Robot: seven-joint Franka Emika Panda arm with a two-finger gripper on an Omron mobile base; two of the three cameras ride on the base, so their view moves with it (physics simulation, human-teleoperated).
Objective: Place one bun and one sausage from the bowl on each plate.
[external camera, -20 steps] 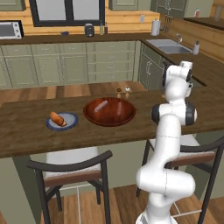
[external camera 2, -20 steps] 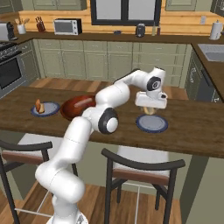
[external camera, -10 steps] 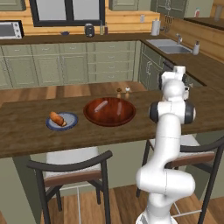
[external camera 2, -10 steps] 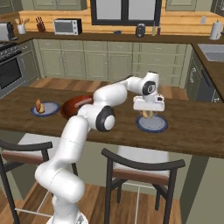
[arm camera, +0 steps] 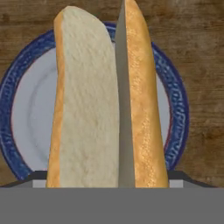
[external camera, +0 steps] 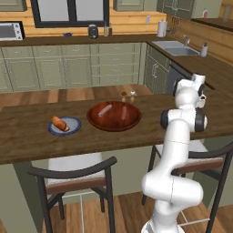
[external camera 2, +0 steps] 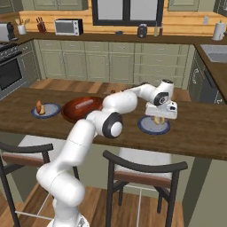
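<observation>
My gripper (external camera 2: pixel 158 116) hangs just over the right plate (external camera 2: pixel 146 128), shut on a split bun (external camera 2: pixel 158 119). In the hand view the bun (arm camera: pixel 105 100) stands close and large, pale cut face left and golden crust right, with the blue-rimmed plate (arm camera: pixel 177 100) beneath it; my fingertips show on either side of it, at the bottom of the view. The wooden bowl (external camera: pixel 113 116) sits mid-counter, and a reddish streak that may be a sausage (external camera: pixel 105 109) lies inside. The left plate (external camera: pixel 73 128) carries an orange-brown piece of food (external camera: pixel 59 123). Whether the bun touches the right plate, I cannot tell.
Two small shakers (external camera: pixel 128 96) stand just behind the bowl. Dark chairs (external camera 2: pixel 142 170) are tucked under the counter's near edge. A sink (external camera: pixel 175 48) and back counter lie far beyond.
The gripper has come down a little with the bun, closer to the right plate. Bowl and left plate have not moved.
</observation>
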